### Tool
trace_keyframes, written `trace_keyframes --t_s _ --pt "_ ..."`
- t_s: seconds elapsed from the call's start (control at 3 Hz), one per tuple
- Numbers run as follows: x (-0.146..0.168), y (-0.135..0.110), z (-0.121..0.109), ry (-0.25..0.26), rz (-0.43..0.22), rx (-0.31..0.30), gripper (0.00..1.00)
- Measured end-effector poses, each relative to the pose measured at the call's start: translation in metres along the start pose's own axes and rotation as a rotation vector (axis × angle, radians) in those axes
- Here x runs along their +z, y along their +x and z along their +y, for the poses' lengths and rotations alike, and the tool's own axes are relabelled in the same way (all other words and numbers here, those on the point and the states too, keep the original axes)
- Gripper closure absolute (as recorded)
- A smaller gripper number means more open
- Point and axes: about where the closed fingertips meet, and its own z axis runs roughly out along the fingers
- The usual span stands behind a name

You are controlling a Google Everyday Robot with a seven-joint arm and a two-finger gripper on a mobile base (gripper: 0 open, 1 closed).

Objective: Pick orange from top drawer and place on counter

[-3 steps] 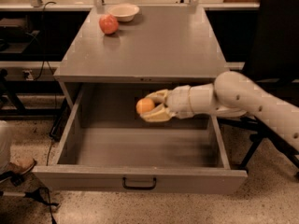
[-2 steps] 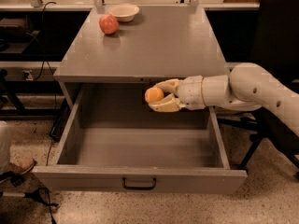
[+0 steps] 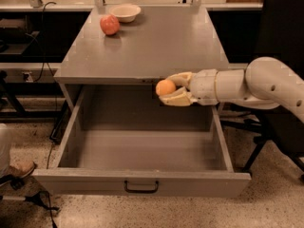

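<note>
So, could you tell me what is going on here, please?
The robot's gripper is shut on the orange, holding it above the open drawer, level with the counter's front edge. It is not yet on the counter. A red fruit and a bowl sit at the counter's far end.

Grey metal counter (image 3: 156, 46), upper centre of frame. Near its upper-left corner lie a reddish apple-like fruit (image 3: 109, 24) and, just beside it, a cream bowl (image 3: 125, 12). The gripper (image 3: 165, 89), clasping the orange (image 3: 165, 87), hangs at its front edge.

Round pale orange (image 3: 166, 87), clamped in the tool (image 3: 164, 90), hangs above the open top drawer (image 3: 142, 182) by the counter (image 3: 147, 42) edge.
</note>
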Motion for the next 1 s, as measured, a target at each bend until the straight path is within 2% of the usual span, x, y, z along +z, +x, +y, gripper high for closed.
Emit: trace_keyframes --t_s 0.33,0.67,1.0 --pt "-0.031 -0.023 -0.039 0.073 0.047 -0.037 1.0" --pt "-0.027 -0.024 -0.096 0.057 0.12 -0.021 1.0" --pt "-0.005 -0.04 -0.133 0.037 0.117 -0.017 1.0"
